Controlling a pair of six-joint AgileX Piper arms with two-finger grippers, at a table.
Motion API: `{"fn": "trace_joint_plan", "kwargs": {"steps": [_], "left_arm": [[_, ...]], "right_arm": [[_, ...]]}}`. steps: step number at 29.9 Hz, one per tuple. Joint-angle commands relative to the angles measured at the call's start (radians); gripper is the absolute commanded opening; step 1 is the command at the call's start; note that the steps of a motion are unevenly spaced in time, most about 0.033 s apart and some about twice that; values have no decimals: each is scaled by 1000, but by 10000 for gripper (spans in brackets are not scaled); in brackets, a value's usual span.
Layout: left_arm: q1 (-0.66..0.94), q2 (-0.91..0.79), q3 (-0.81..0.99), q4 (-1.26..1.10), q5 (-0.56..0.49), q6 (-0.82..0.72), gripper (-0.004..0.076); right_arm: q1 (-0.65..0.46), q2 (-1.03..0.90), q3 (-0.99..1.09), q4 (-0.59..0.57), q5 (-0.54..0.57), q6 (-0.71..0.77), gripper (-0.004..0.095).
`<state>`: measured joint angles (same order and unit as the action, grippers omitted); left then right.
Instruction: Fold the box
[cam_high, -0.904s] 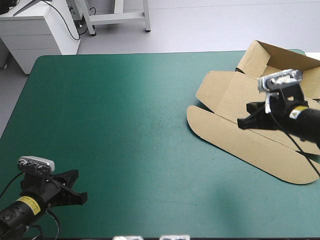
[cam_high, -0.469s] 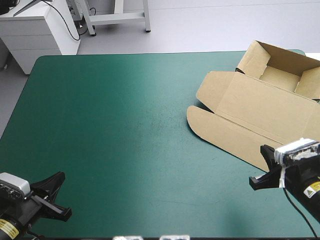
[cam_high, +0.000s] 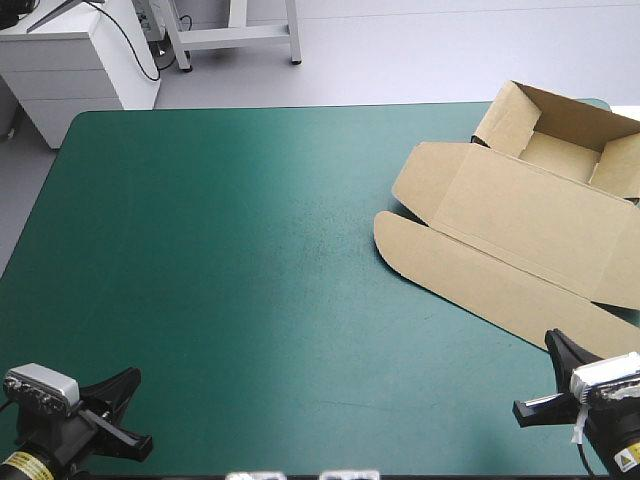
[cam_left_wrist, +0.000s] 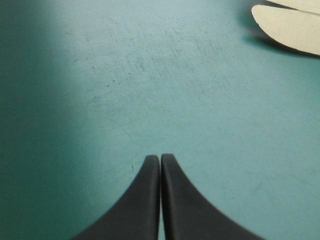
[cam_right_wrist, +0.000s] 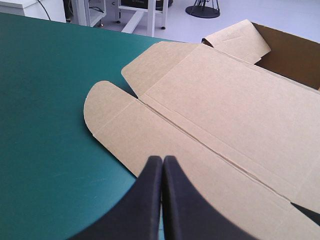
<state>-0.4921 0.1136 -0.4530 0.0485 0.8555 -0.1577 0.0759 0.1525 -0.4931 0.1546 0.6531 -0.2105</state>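
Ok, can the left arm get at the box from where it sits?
Maybe: only bare teal-green cover lies between the left arm and the box, but it sits far across, toward the right edge.

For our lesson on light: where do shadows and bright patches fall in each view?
High view: the cover has a paler band down its middle. Left wrist view: a shadow hugs the flap of the box. Right wrist view: the box's inside is shaded.

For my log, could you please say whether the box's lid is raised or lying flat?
Lying flat: the lid spreads open on the teal-green cover, while the walls of the tray stand raised.
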Motion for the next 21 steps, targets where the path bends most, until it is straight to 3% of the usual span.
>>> {"fn": "trace_joint_plan", "kwargs": {"steps": [1, 21], "left_arm": [[-7, 15, -6, -12, -95, 1, -8], [-7, 15, 9, -20, -130, -5, -8]], "right_arm": [[0, -11, 3, -11, -19, 17, -20], [0, -31, 83, -12, 10, 50, -20]]}}
